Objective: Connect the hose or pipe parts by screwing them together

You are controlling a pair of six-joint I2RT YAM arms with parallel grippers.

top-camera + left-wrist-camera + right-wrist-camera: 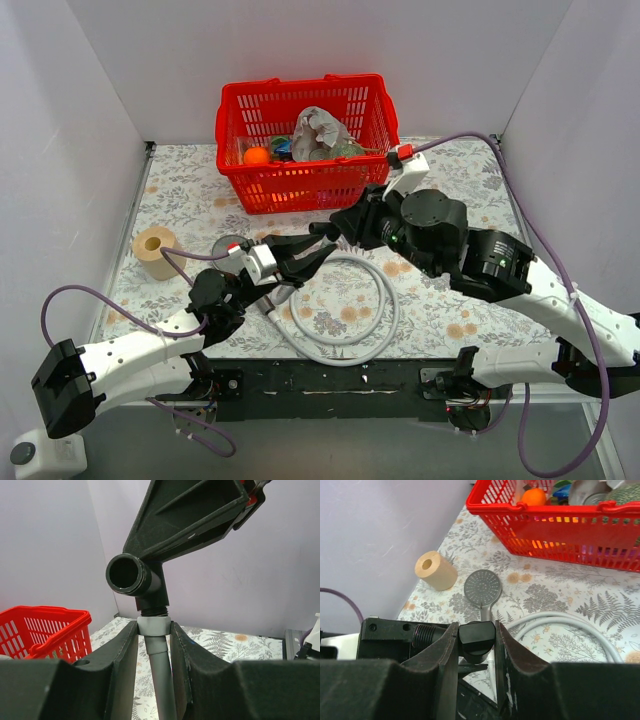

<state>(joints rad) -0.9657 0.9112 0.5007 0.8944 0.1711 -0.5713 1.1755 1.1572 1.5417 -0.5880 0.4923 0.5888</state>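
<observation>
Top view: the long coiled light-grey flexible hose [385,310] loops on the table [460,300]. Left wrist: left gripper [154,645] clamps its grey end nut [154,626], butted against a black threaded elbow fitting [135,577]. Right wrist: right gripper [476,645] pinches that fitting. Looks like threading's just starting; next, twist while keeping them aligned.

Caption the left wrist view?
Left gripper clamps the grey hose end under a black elbow fitting held by the right gripper.

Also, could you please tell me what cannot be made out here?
- Top view: both arms' jaws hide the joint between grey hose end and black elbow fitting.
- Right wrist view: the top edge cuts off most contents of the red plastic basket.
- Top view: end nuts of the light-grey coiled hose too small.
</observation>
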